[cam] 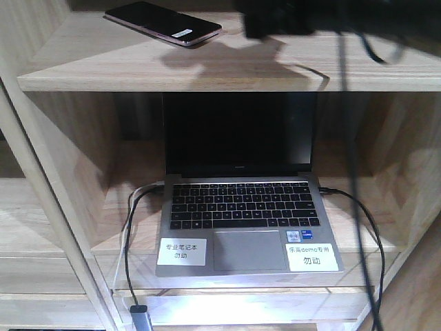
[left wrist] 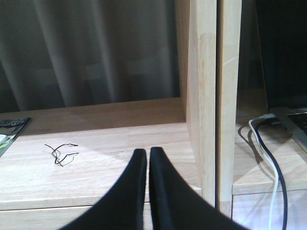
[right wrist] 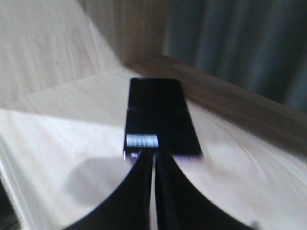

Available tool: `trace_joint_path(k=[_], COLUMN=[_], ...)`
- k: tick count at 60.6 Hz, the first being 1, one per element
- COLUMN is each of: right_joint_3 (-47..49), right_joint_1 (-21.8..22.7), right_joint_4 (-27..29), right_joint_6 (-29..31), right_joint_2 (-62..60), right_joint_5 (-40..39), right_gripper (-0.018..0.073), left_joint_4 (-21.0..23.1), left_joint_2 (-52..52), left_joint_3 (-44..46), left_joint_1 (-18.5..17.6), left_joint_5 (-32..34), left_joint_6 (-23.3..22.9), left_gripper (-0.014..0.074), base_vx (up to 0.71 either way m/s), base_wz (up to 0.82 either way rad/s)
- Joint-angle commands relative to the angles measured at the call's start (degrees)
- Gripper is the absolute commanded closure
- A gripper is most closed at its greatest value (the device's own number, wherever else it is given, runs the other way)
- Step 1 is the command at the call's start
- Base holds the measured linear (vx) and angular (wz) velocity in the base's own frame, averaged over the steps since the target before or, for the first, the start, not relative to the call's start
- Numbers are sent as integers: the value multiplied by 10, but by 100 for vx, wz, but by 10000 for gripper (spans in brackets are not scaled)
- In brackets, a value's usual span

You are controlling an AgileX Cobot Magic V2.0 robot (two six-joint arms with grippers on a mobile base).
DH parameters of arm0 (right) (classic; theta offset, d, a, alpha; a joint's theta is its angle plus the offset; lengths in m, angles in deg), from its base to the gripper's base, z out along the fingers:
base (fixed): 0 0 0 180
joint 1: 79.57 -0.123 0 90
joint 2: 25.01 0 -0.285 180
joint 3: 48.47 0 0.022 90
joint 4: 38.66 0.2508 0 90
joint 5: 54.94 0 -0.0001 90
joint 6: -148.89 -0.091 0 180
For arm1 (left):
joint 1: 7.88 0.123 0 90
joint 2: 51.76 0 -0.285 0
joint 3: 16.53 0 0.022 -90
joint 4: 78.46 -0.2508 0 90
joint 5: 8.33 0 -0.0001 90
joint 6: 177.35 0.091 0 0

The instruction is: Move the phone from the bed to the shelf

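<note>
one phone [cam: 165,23], one laptop [cam: 241,200], one shelf [cam: 207,69], two end effectors [left wrist: 147,165], two white labels [cam: 182,252]

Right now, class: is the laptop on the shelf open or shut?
Open. The laptop stands on the shelf's lower tier with its dark screen raised upright and keyboard and trackpad exposed. Powered on or off: cannot tell.

The shelf [cam: 103,65] bears the phone [cam: 164,23] on top, a laptop [cam: 241,207] below.
</note>
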Motion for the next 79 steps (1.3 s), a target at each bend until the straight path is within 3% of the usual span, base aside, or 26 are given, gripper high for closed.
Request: trace_joint_path(k=[1, 19, 43, 62, 79], right_joint_3=[-55, -263, -490, -609, -626], right_joint_1=[3, 3, 3, 3, 3], right_joint_4=[23, 23, 28, 28, 27], right_joint_6=[13, 7, -24, -24, -24], right_joint_2=[-78, -259, -506, -633, -648], right_joint_5=[-75, -192, -201, -202, -201], right_gripper=[565, 565, 565, 565, 565], left_joint_4=[5, 5, 5, 5, 5], left_joint_2=[8, 8, 8, 8, 8], left_joint_3=[13, 13, 13, 13, 13], left_joint_1=[1, 1, 1, 1, 1], left_joint_5=[41, 41, 41, 41, 41], left_joint_6=[-3, -3, -3, -3, -3], left_gripper=[595, 595, 595, 595, 595], base_vx=[0, 0, 0, 0, 0], base_wz=[0, 0, 0, 0, 0])
